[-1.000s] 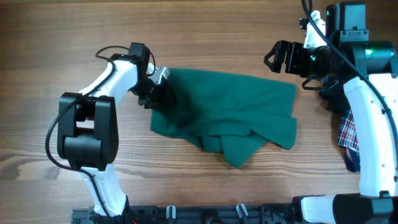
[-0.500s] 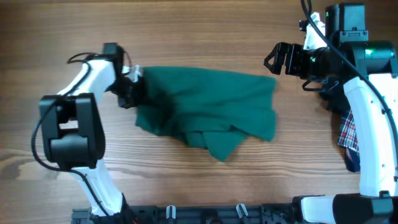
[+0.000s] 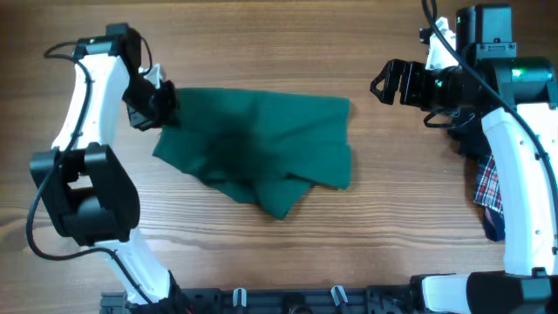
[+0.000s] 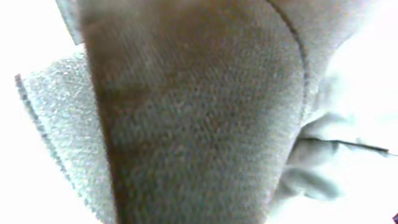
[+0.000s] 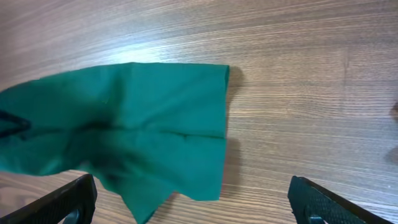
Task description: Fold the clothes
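The clothes (image 3: 261,144), one dark green garment, lie crumpled on the wooden table, with a folded point hanging toward the front. My left gripper (image 3: 164,106) is shut on the garment's back left corner. In the left wrist view, blurred fabric (image 4: 199,124) fills the frame and hides the fingers. My right gripper (image 3: 377,85) hovers open to the right of the garment, touching nothing. In the right wrist view the green cloth (image 5: 124,124) lies ahead and to the left of the wide-apart fingertips (image 5: 68,202).
A red-white-blue plaid cloth (image 3: 490,187) and a dark garment (image 3: 475,144) lie at the right edge beside the right arm's base (image 3: 523,218). Bare wood table (image 3: 410,201) lies between the green garment and that arm.
My left gripper has closed on the garment's corner and pulled it left and toward the back; the whole garment slid left. The right arm has not moved.
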Available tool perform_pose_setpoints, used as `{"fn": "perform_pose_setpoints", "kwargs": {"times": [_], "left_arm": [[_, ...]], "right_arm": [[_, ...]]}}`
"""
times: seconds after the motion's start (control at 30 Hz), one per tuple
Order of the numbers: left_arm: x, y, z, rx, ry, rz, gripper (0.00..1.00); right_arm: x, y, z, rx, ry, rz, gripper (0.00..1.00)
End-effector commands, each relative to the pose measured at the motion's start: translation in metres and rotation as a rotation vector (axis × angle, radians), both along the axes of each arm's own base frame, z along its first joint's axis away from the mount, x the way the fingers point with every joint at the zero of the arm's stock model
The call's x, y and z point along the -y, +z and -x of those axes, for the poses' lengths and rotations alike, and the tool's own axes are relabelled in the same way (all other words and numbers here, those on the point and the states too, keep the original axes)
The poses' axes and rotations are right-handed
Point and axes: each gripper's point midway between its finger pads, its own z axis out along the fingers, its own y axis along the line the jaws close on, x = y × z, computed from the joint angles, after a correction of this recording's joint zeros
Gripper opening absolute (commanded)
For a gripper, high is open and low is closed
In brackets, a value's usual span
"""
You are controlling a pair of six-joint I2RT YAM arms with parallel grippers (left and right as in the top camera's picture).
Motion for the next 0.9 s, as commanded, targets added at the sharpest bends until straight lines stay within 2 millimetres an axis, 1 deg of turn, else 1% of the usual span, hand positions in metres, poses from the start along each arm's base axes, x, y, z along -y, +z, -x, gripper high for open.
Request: {"fn": "perform_pose_setpoints", "kwargs": {"times": [0.0, 0.03, 0.17, 0.23, 0.33, 0.43, 0.5, 0.6, 0.77, 0.87], "left_arm": [[0.028, 0.012, -0.001, 0.029, -0.061, -0.012, 0.04], [0.039, 0.012, -0.001, 0.030, -0.076, -0.012, 0.04], [0.066, 0.012, 0.000, 0.039, -0.110, -0.010, 0.04], [0.077, 0.012, 0.002, 0.036, -0.125, -0.009, 0.04], [0.099, 0.012, 0.005, 0.040, -0.154, -0.008, 0.04], [0.116, 0.013, 0.003, 0.067, -0.175, -0.003, 0.04], [0.132, 0.013, 0.001, 0.097, -0.208, 0.003, 0.04], [0.147, 0.014, 0.002, 0.111, -0.228, 0.008, 0.04], [0.179, 0.014, 0.012, 0.129, -0.305, 0.017, 0.04], [0.198, 0.014, 0.017, 0.149, -0.354, 0.017, 0.04]], "right_arm": [[0.004, 0.009, 0.001, 0.031, 0.011, 0.023, 1.00], [0.004, 0.009, 0.002, 0.030, 0.018, 0.026, 1.00], [0.004, 0.007, 0.005, 0.015, 0.022, 0.029, 1.00], [0.004, 0.006, 0.006, 0.013, 0.021, 0.029, 1.00], [0.004, 0.006, 0.006, 0.013, 0.022, 0.029, 1.00], [0.004, 0.006, 0.006, 0.011, 0.022, 0.029, 1.00], [0.004, 0.006, 0.007, 0.006, 0.022, 0.030, 1.00], [0.005, 0.005, 0.008, 0.001, 0.022, 0.030, 1.00], [0.005, 0.002, 0.010, -0.012, 0.021, 0.032, 1.00], [0.009, 0.001, 0.010, -0.013, 0.008, 0.052, 1.00]]}}
